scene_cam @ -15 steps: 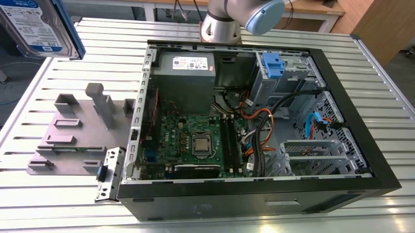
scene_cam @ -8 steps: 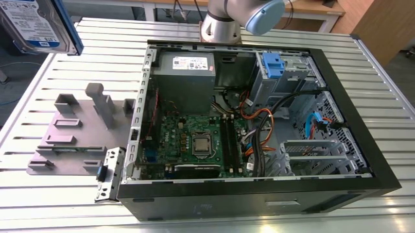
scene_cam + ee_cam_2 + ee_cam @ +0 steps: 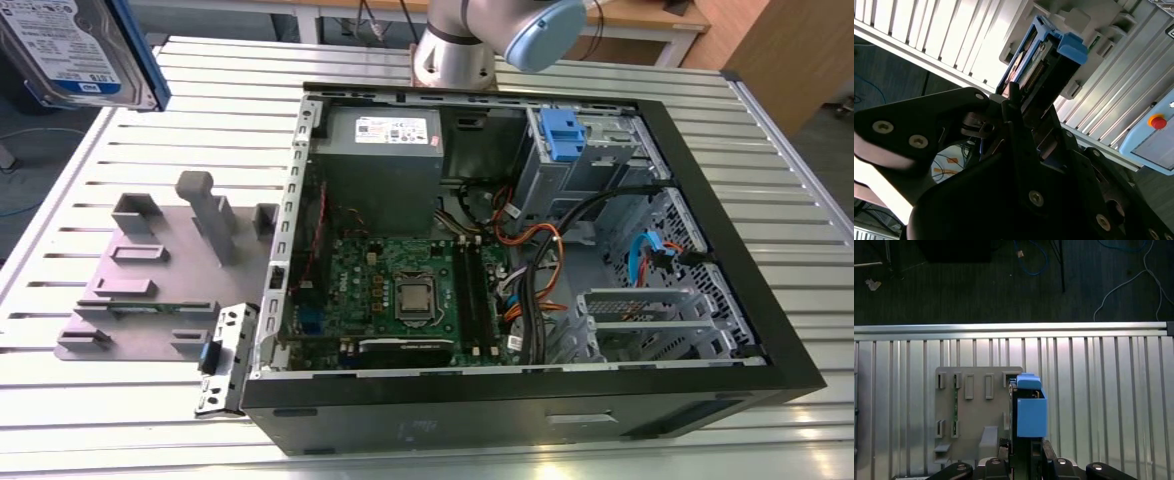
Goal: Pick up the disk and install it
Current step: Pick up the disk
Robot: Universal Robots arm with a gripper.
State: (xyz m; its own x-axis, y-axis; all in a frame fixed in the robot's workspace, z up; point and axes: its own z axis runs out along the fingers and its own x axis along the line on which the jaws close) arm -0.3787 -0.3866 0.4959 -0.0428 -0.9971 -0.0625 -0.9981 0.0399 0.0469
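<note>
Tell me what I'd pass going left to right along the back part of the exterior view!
disk, lifted up off the table → grey power-supply box → blue-latched drive cage

Your disk (image 3: 80, 50) is up in the exterior view's top left corner, sliced off by both edges, so you get part of the label and one blue side. The arm (image 3: 501, 35) is cut at the top edge too. In the second wrist view, the gripper (image 3: 1019, 117) is clamped on the disk, its black housing burying the disk's near end. In the first wrist view, the disk stands edge-on, hiding a strip of the grey fixture plate (image 3: 974, 410). What sits in the plate's slots is too small to tell.
</note>
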